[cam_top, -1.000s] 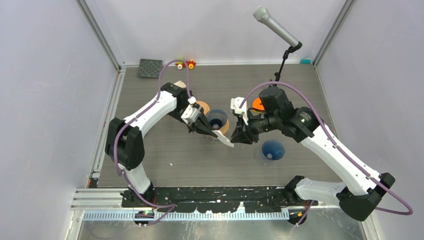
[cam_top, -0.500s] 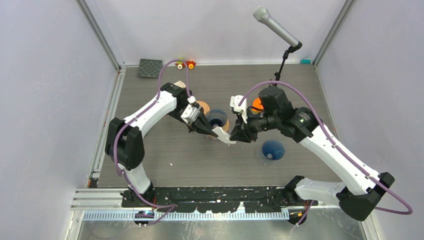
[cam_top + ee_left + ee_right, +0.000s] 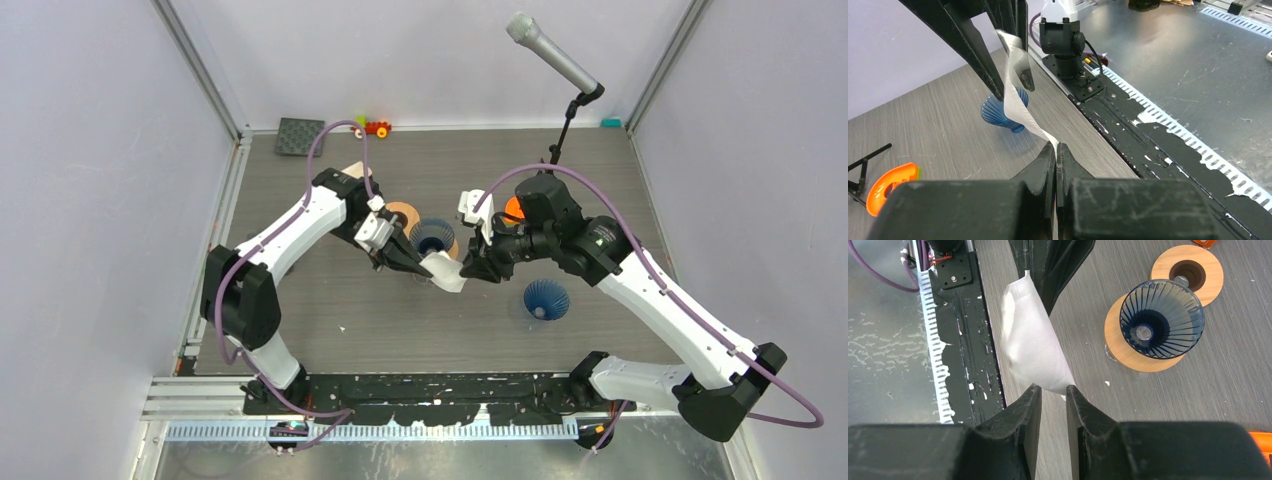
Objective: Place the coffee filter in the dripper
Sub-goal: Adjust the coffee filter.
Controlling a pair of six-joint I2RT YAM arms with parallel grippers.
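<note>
1. Two pincers are engaged on one filter. The left pincer (image 3: pixel 1055 150) is closed fully on a corner of the white paper filter (image 3: pixel 1015 100). The right pincer (image 3: pixel 1050 390) has its jaws only narrowly parted, with the opposite edge at its fingertips as far as can be seen.
2. Held this way, the filter is kept clear of the surface (image 3: pixel 330 300), between the two pincers. The use of both pincers is judged to be for pulling the flat paper open into a cone before it is seated.
3. Beyond and to the left of the right pincer, the dripper (image 3: pixel 1162 319) stands upright on its wooden base. Its mouth is turned upward and nothing is seen inside it.
4. Just beyond the dripper lies a loose wooden ring (image 3: pixel 1187 274). A spare cone (image 3: pixel 546 298) stands to the right of the right pincer, well apart from the filter.
5. Bare surface is left between the filter and the dripper, so a short sideways carry looks open. The dripper's rim is the edge to be cleared, and the black rail (image 3: pixel 963 315) bounds the room on the near side.
</note>
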